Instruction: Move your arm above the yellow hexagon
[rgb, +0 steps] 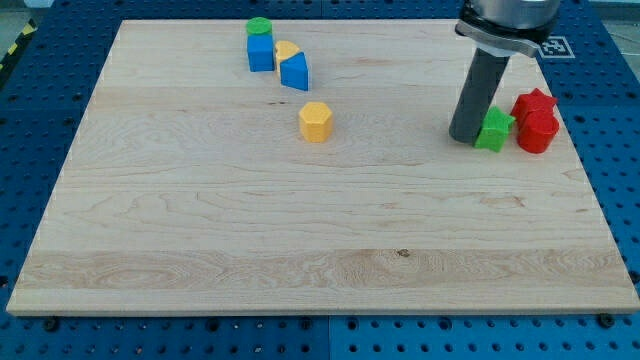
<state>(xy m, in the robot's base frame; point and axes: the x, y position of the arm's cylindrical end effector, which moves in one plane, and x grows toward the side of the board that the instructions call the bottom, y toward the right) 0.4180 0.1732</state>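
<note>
The yellow hexagon (315, 122) sits on the wooden board (200, 220), a little above the view's middle. My tip (464, 137) is at the lower end of the dark rod at the view's right, well to the right of the hexagon. It stands right against the left side of a green star block (494, 130).
Two red blocks (536, 120) sit just right of the green star. At the view's top, a green cylinder (259, 27) rests above a blue cube (261, 53), with a small yellow block (287, 50) and a blue block (295, 72) beside them.
</note>
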